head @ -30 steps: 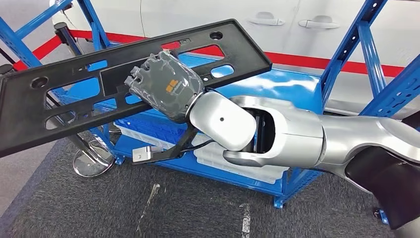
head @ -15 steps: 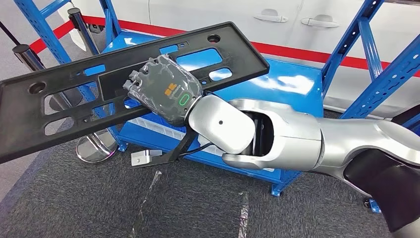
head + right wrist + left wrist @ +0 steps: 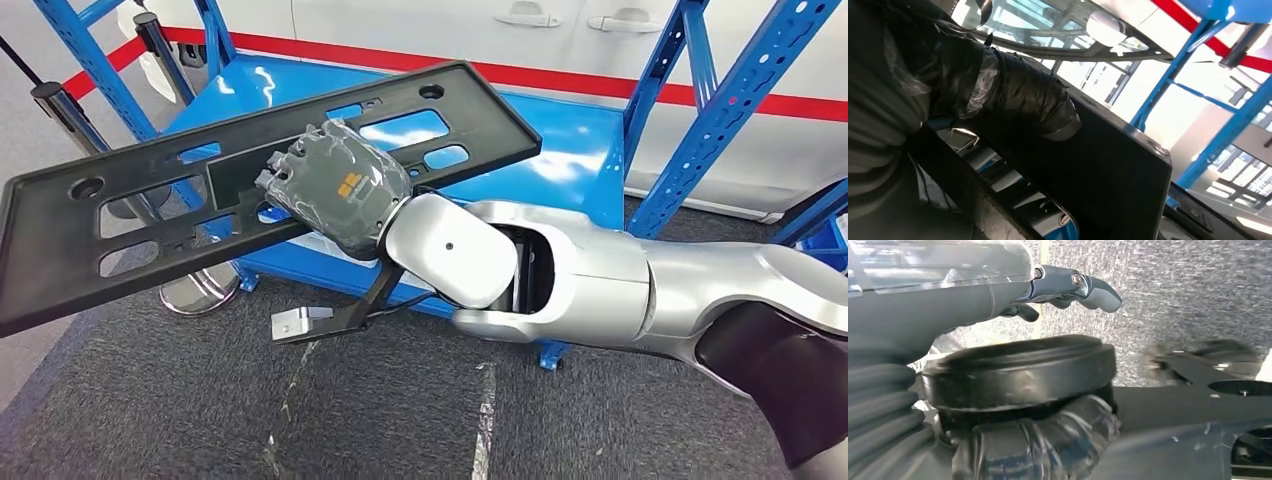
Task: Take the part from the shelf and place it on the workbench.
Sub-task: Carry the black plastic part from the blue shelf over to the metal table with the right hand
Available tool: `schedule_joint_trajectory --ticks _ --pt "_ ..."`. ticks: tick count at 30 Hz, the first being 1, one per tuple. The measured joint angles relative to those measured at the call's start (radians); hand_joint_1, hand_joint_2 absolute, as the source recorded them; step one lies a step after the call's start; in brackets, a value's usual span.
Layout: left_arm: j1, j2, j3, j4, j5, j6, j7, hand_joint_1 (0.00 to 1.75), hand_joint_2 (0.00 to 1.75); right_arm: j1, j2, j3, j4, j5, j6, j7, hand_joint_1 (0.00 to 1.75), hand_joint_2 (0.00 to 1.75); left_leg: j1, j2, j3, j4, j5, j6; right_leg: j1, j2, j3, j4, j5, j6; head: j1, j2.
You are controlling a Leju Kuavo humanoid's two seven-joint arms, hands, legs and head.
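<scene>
Right robot hand grips the long black perforated plastic panel above the blue metal shelf; carry it level, clearing the uprights.

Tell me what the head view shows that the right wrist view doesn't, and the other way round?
Head view alone: the whole black part with its cutouts, the silver right arm, the grey carpet and a chrome post base. Right wrist view alone: the taped thumb pressed on the part's face, seen from close behind. Both share the part, the right hand holding it, and the blue shelf.
</scene>
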Motion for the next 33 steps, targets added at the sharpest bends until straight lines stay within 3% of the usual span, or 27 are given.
schedule_joint_trajectory --ticks 1,2,3,5,7,9,10,12,14,15,16,17,19,21,22,24,26,27,29,30,31,32,33 --pt "-0.001 0.0 -0.001 0.0 0.0 0.0 0.0 0.0 1.75 0.001 0.0 0.0 0.0 0.0 0.0 0.0 1.75 1.75 0.003 0.0 0.01 0.018 0.006 -0.003 -0.001 0.0 -0.015 0.003 0.009 0.002 0.0 0.0" --pt "-0.001 0.0 -0.002 0.0 0.0 0.0 0.0 0.0 1.75 0.002 0.0 0.0 0.0 0.0 0.0 0.0 1.75 1.75 0.005 0.0 0.037 0.001 0.028 -0.006 -0.002 0.0 -0.03 0.008 0.017 0.005 0.0 0.0" --pt "-0.002 0.0 -0.003 0.0 0.0 0.0 0.001 0.0 1.75 0.003 0.0 0.0 0.0 0.0 0.0 0.0 1.75 1.75 0.008 0.0 0.079 -0.045 0.053 -0.008 -0.004 0.0 -0.044 0.014 0.024 0.01 0.0 0.0" --pt "-0.001 0.001 -0.005 0.0 -0.001 0.0 0.003 0.0 1.75 0.003 0.0 0.001 0.0 -0.001 0.0 0.001 1.75 1.75 0.007 -0.003 0.17 -0.17 0.065 -0.006 -0.005 0.001 -0.066 0.024 0.038 0.022 0.0 0.0" --pt "0.0 0.001 -0.006 0.0 -0.002 0.0 0.005 0.0 1.75 0.003 -0.001 0.001 0.0 -0.001 0.0 0.003 1.75 1.75 0.001 -0.007 0.202 -0.236 0.054 0.007 -0.004 0.001 -0.077 0.023 0.056 0.034 0.001 0.0" --pt "0.002 0.0 -0.009 0.0 -0.004 0.0 0.006 0.0 1.75 0.005 -0.002 0.001 0.0 -0.001 0.001 0.005 1.75 1.75 -0.001 -0.006 0.189 -0.245 0.073 0.026 -0.003 0.002 -0.083 0.014 0.073 0.045 0.003 0.0" --pt "0.003 0.001 -0.011 0.0 -0.004 0.0 0.006 0.0 1.75 0.006 -0.003 0.001 0.0 -0.001 0.002 0.006 1.75 1.75 0.0 -0.005 0.181 -0.248 0.085 0.034 -0.004 0.002 -0.09 0.018 0.065 0.05 0.003 0.0" --pt "0.003 0.001 -0.012 0.0 -0.006 0.0 0.006 0.0 1.75 0.009 -0.006 0.001 0.0 -0.002 0.003 0.007 1.75 1.75 0.002 -0.001 0.159 -0.254 0.11 0.053 -0.005 0.004 -0.117 0.081 -0.009 0.055 0.005 0.0" --pt "0.003 0.001 -0.012 0.0 -0.006 0.0 0.005 0.0 1.75 0.011 -0.007 0.001 0.0 -0.003 0.003 0.008 1.75 1.75 -0.002 0.001 0.13 -0.255 0.134 0.063 -0.004 0.005 -0.151 0.209 -0.107 0.057 0.007 0.0" --pt "0.003 0.001 -0.013 0.0 -0.006 -0.001 0.004 0.0 1.75 0.014 -0.008 0.001 0.0 -0.003 0.003 0.008 1.75 1.75 -0.004 0.001 0.114 -0.254 0.145 0.064 -0.003 0.006 -0.158 0.264 -0.131 0.057 0.007 0.0" --pt "0.003 0.001 -0.013 0.0 -0.006 -0.001 0.002 0.0 1.75 0.017 -0.008 0.001 0.0 -0.003 0.003 0.008 1.75 1.75 -0.006 0.001 0.099 -0.253 0.156 0.065 -0.001 0.006 -0.151 0.292 -0.133 0.056 0.007 0.0" --pt "0.003 0.001 -0.013 0.0 -0.005 -0.001 -0.001 0.0 1.75 0.02 -0.008 0.002 0.0 -0.003 0.003 0.008 1.75 1.75 -0.007 0.001 0.085 -0.251 0.167 0.065 0.001 0.006 -0.128 0.287 -0.117 0.053 0.007 0.0" --pt "0.002 0.0 -0.013 0.0 -0.005 0.001 -0.004 0.0 1.75 0.023 -0.008 0.003 0.0 -0.003 0.004 0.007 1.75 1.75 -0.01 0.0 0.063 -0.25 0.185 0.063 0.008 0.006 -0.033 0.183 -0.076 0.039 0.007 0.0" --pt "0.0 -0.001 -0.013 0.0 -0.004 0.003 -0.006 0.0 1.75 0.021 -0.008 0.003 0.0 -0.003 0.004 0.007 1.75 1.75 -0.011 0.0 0.05 -0.25 0.202 0.057 0.017 0.005 0.062 0.05 -0.075 0.025 0.006 0.0" --pt "0.0 -0.002 -0.013 0.0 -0.003 0.004 -0.006 0.0 1.75 0.021 -0.008 0.003 0.0 -0.003 0.005 0.007 1.75 1.75 -0.01 0.0 0.048 -0.253 0.212 0.052 0.022 0.004 0.085 0.011 -0.078 0.021 0.007 0.0" --pt "0.0 -0.002 -0.013 0.0 -0.001 0.005 -0.006 0.0 1.75 0.02 -0.008 0.003 0.0 -0.004 0.006 0.006 1.75 1.75 -0.009 0.002 0.046 -0.265 0.232 0.039 0.023 0.004 0.086 -0.015 -0.066 0.016 0.011 0.0" --pt "0.001 -0.002 -0.014 0.0 0.0 0.006 -0.006 0.0 1.75 0.02 -0.008 0.003 0.0 -0.005 0.008 0.005 1.75 1.75 -0.009 0.001 0.034 -0.257 0.213 0.026 0.015 0.001 0.077 -0.033 -0.042 0.009 0.012 0.0" --pt "0.001 -0.001 -0.014 0.0 0.001 0.006 -0.007 0.0 1.75 0.02 -0.008 0.003 0.0 -0.006 0.009 0.005 1.75 1.75 -0.009 0.0 0.023 -0.228 0.179 0.02 0.01 -0.001 0.07 -0.039 -0.03 0.006 0.01 0.0" --pt "0.001 0.0 -0.014 0.0 0.001 0.004 -0.01 0.0 1.75 0.02 -0.008 0.005 0.0 -0.008 0.01 0.004 1.75 1.75 -0.001 0.0 -0.004 -0.117 0.088 0.008 0.008 -0.003 0.05 -0.038 -0.014 0.002 0.007 0.0" --pt "0.0 0.0 -0.014 0.0 0.001 0.003 -0.014 0.0 1.75 0.02 -0.008 0.006 0.0 -0.009 0.011 0.004 1.75 1.75 0.002 0.0 -0.014 -0.061 0.061 0.003 0.007 -0.003 0.039 -0.035 -0.008 0.002 0.007 0.0" --pt "0.0 0.0 -0.014 0.0 0.002 0.001 -0.018 0.0 1.75 0.02 -0.008 0.009 0.0 -0.011 0.012 0.003 1.75 1.75 0.006 0.0 -0.015 -0.024 0.056 -0.002 0.006 -0.004 0.027 -0.032 -0.003 0.005 0.007 0.0" --pt "-0.001 0.001 -0.014 0.0 0.003 -0.001 -0.021 0.0 1.75 0.021 -0.008 0.012 0.0 -0.013 0.014 0.003 1.75 1.75 0.009 0.0 -0.001 -0.02 0.07 -0.007 0.003 -0.004 0.016 -0.027 0.001 0.008 0.007 0.0" --pt "-0.001 0.001 -0.014 0.0 0.004 -0.003 -0.023 0.0 1.75 0.022 -0.008 0.014 0.0 -0.015 0.015 0.003 1.75 1.75 0.014 0.0 0.031 -0.051 0.097 -0.012 -0.002 -0.004 0.006 -0.02 0.004 0.012 0.007 0.0"
